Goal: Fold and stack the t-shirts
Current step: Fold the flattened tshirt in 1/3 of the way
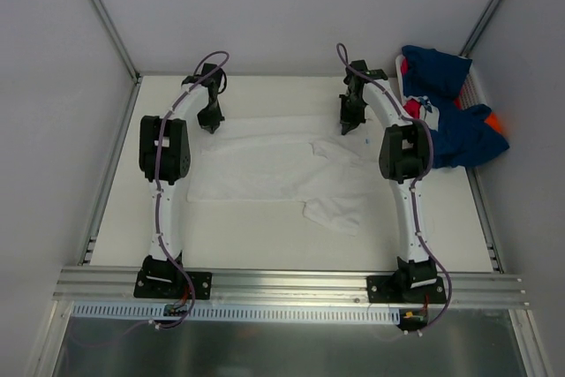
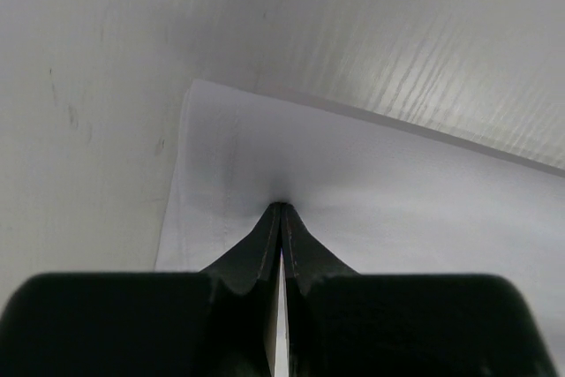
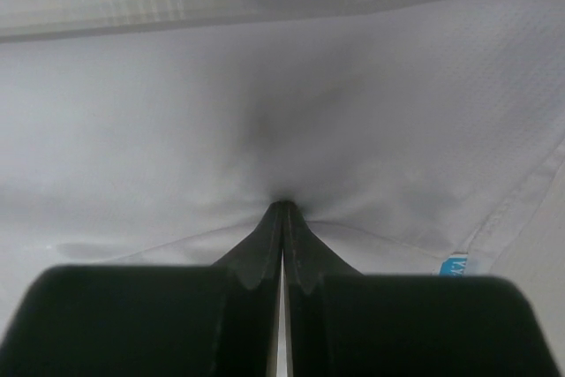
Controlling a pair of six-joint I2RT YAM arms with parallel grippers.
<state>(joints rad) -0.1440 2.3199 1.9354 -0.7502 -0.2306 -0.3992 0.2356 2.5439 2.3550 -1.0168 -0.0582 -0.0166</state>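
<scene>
A white t-shirt point(image 1: 265, 165) lies spread across the table, with a sleeve bunched at its near right. My left gripper point(image 1: 210, 123) is at the shirt's far left edge and my right gripper point(image 1: 351, 125) at its far right edge. In the left wrist view the left gripper point(image 2: 282, 205) is shut, and the white cloth point(image 2: 371, 183) puckers at its tips. The right gripper point(image 3: 282, 203) is shut too, with creases in the cloth point(image 3: 177, 147) running to its tips. A small blue neck label point(image 3: 453, 264) shows beside it. More t-shirts, navy point(image 1: 450, 121) with some pinkish-red point(image 1: 404, 66) and orange point(image 1: 497, 121), are heaped at the far right.
The heap of shirts sits in a white basket point(image 1: 478, 86) against the right wall. Grey walls close in the table on the left, back and right. An aluminium rail point(image 1: 282, 284) holding both arm bases runs along the near edge.
</scene>
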